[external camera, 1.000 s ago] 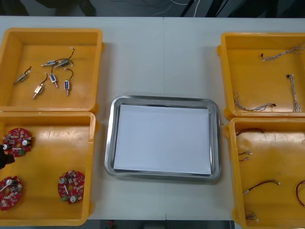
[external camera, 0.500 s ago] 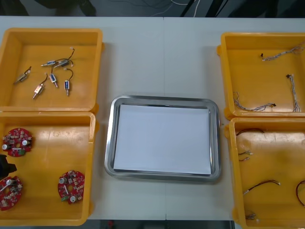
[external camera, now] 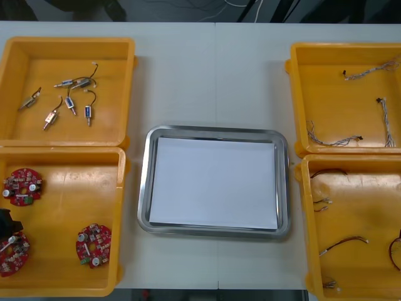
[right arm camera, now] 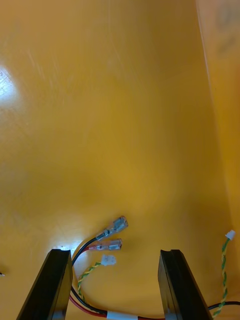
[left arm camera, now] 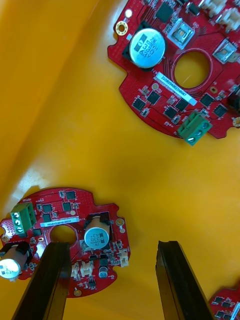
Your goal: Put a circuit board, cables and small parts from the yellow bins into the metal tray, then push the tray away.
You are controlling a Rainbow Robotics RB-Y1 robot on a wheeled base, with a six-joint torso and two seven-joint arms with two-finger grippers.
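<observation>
Left claw (left arm camera: 112, 247): spread wide and low inside the near left yellow bin (external camera: 119, 219), right at the table's (external camera: 213, 75) left edge in the front view.
Circuit boards: three round red ones on that bin's floor. The nearest board (left arm camera: 65, 235) lies right at the claw, one finger over its rim, and the gap between the fingers is mostly over bare bin floor. A second board (left arm camera: 180, 65) sits out beyond the fingertips.
Right claw (right arm camera: 115, 255): spread too, low over the floor of the near right yellow bin (external camera: 307, 219).
Cable bundle (right arm camera: 111, 245): red, black and yellow wires lying between the right claw's fingers, close beside one of them, not pinched.
Metal tray (external camera: 145, 188): mid-table between the bins, white inside.
Small metal parts (external camera: 69, 100): scattered in the far left bin.
</observation>
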